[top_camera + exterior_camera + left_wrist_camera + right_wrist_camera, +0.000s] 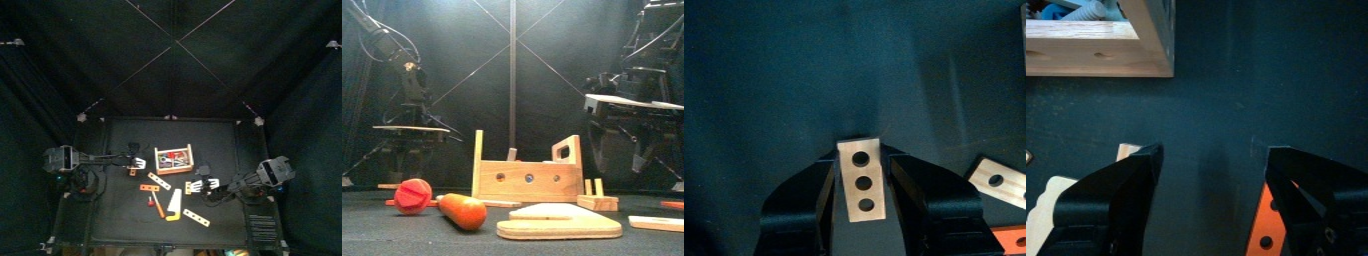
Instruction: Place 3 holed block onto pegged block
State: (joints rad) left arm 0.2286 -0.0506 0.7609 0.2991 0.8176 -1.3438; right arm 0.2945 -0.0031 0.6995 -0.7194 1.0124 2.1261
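Black curtains close in the small table, where the left gripper (862,180) pinches the three-holed block (862,178) between its jaws, the block's long axis running straight out along them. The pegged block (595,199) sits low beside the wooden box (528,170), on the right arm's side, so the left arm must carry across. The right gripper (1207,185) hangs spread and empty over the table.

Top view: high overhead, facing down and forward; the table (120,190) sits small at 6 o'clock of centre.
Front view: at table height on the front edge, facing level across; the wooden box (529,172) looms near.
Left wrist view: close above the tabletop, behind its own jaws.
Right wrist view: likewise close, wooden box at 11 o'clock.
Shared: top, front and right wrist views all take in the box (174,158).
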